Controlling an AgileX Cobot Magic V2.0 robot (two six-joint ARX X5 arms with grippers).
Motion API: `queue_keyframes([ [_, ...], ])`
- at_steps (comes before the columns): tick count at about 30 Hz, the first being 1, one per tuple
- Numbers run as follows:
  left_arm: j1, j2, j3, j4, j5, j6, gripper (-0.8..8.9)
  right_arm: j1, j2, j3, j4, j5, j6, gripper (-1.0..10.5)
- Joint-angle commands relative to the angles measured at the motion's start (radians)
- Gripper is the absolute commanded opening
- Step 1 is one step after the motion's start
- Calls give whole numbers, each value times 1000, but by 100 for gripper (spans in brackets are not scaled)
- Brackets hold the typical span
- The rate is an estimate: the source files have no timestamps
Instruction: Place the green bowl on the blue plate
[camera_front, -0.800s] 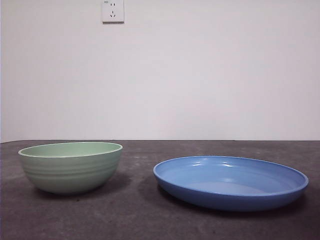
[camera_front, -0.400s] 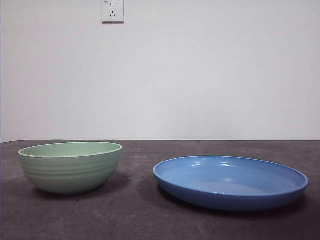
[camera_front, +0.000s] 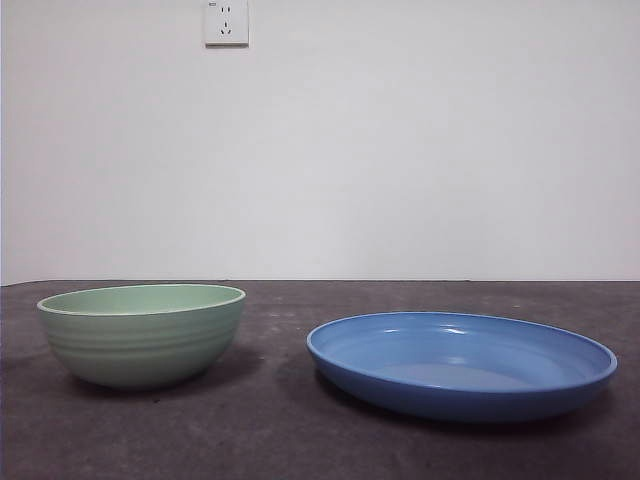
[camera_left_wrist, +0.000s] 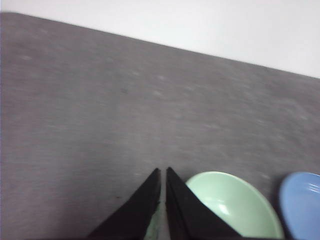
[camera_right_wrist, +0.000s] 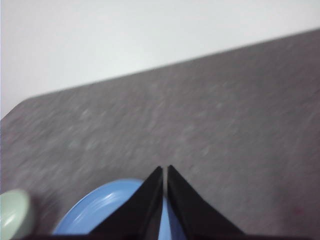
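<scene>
The green bowl (camera_front: 141, 334) stands upright on the dark table (camera_front: 300, 440), left of the blue plate (camera_front: 461, 364), a gap between them. My left gripper (camera_left_wrist: 163, 172) hangs in the air outside the front view, jaws together; my right gripper (camera_right_wrist: 164, 170) does too, jaws together.

Low front camera (wrists overhead)
</scene>
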Motion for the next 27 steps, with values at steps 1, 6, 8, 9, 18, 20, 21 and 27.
queue_keyframes([
  [1,-1,68,97,-41,75,5,18,8,61,81,-47,-85,10,12],
  [6,-1,180,222,-155,215,24,18,19,159,193,-140,-233,-21,12],
  [8,-1,214,257,-195,272,39,18,23,193,241,-191,-259,-48,12],
  [9,-2,230,275,-216,299,45,18,26,210,268,-222,-261,-68,12],
  [18,-79,317,386,-408,366,135,18,56,312,417,-418,-312,-187,12],
  [20,-106,323,388,-428,378,147,18,64,313,417,-430,-349,-187,12],
  [21,-121,324,388,-436,385,147,19,68,313,417,-438,-368,-190,12],
  [27,-174,324,388,-438,387,146,21,83,312,417,-459,-386,-196,13],
])
